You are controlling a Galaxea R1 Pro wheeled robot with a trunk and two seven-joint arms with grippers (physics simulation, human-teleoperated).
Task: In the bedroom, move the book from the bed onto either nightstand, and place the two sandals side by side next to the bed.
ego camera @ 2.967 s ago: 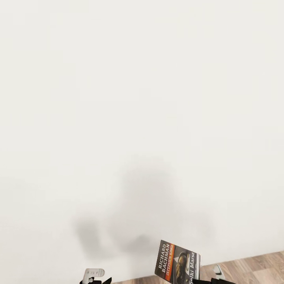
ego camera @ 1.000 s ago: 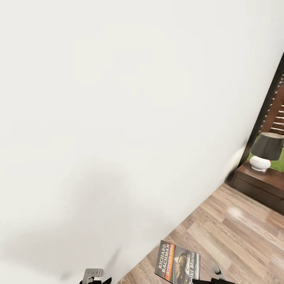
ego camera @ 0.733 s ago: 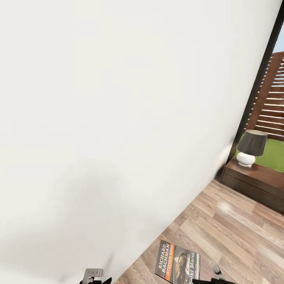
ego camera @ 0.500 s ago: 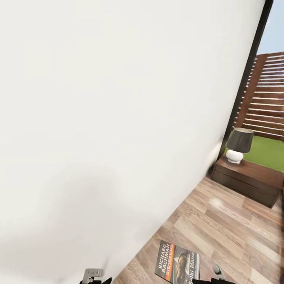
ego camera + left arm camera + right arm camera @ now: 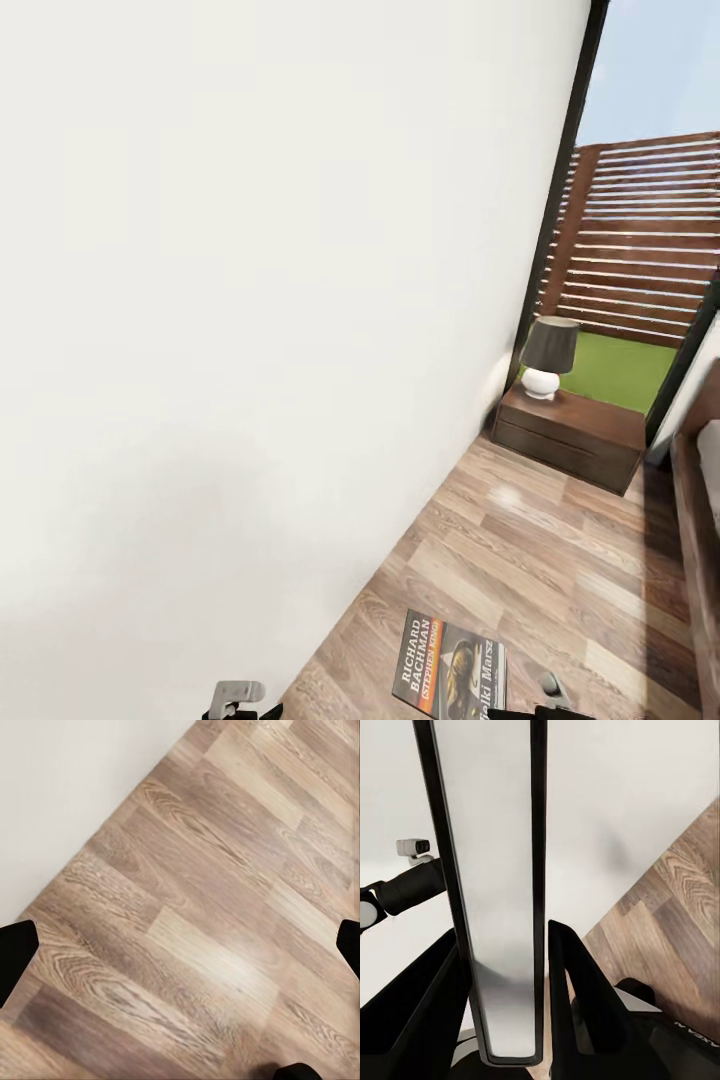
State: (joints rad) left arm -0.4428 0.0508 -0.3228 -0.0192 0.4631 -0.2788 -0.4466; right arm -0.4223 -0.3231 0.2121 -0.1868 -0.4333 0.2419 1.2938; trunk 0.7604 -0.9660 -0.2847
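Note:
My right gripper [image 5: 505,931] is shut on the book [image 5: 450,668], a paperback with a dark cover and an orange band reading "Richard Bachman", held low in front of me. In the right wrist view the book [image 5: 499,870] stands edge-on between the two black fingers [image 5: 585,997]. With only floor planks between its tips, my left gripper [image 5: 180,949] is open. The nightstand [image 5: 590,420], dark reddish-brown, stands ahead on the right by the window. A strip of the bed [image 5: 692,520] runs along the right edge. The sandals are out of view.
A white wall [image 5: 250,300] runs close along my left. A lamp [image 5: 548,355] with a dark shade stands on the nightstand. Behind it is a tall dark-framed window [image 5: 640,230] with a slatted fence outside. Wood-plank floor [image 5: 540,560] lies between wall and bed.
The camera has swung right: the wall has slid left, and the window, lamp, nightstand and bed edge have come into the picture. The book stays in my right gripper.

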